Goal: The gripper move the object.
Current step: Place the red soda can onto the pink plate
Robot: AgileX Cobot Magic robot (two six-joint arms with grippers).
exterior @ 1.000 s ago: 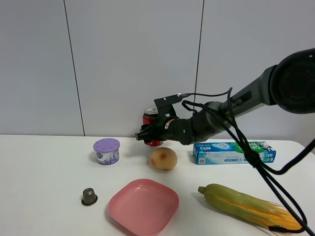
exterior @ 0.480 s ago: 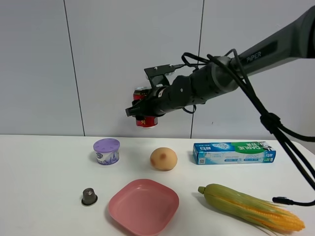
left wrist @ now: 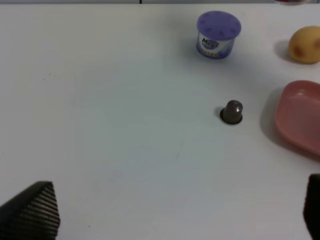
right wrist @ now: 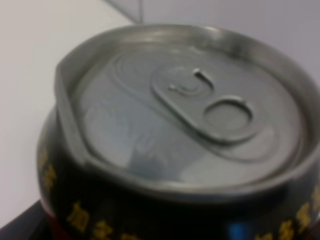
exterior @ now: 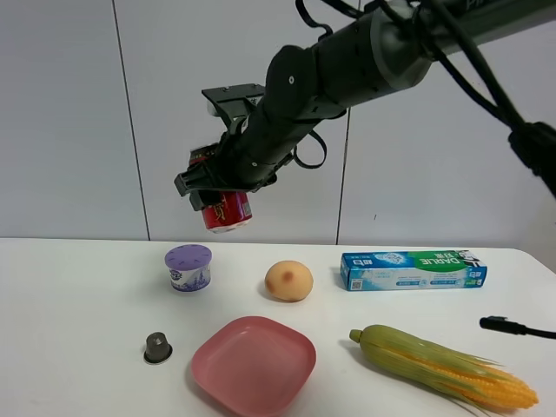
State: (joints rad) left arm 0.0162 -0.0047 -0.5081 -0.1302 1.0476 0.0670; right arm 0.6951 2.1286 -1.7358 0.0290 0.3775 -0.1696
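Note:
My right gripper (exterior: pixel 211 184) is shut on the red drink can (exterior: pixel 228 211) and holds it high in the air, tilted, above and to the right of the lavender-lidded tub (exterior: pixel 188 266). The right wrist view is filled by the can's silver top (right wrist: pixel 190 105) and its black band with yellow characters. The left gripper's two black fingertips (left wrist: pixel 32 212) show far apart at the edges of the left wrist view, open and empty, above the bare white table (left wrist: pixel 125 125).
On the table are a peach-coloured fruit (exterior: pixel 288 281), a pink plate (exterior: pixel 254 364), a small grey capsule (exterior: pixel 157 347), a blue toothpaste box (exterior: pixel 413 269) and a corn cob (exterior: pixel 439 366). A black cable end (exterior: pixel 504 326) lies at the right edge.
My right gripper has lifted the can from the table's back edge, up and to the left, and the can now tilts in the air.

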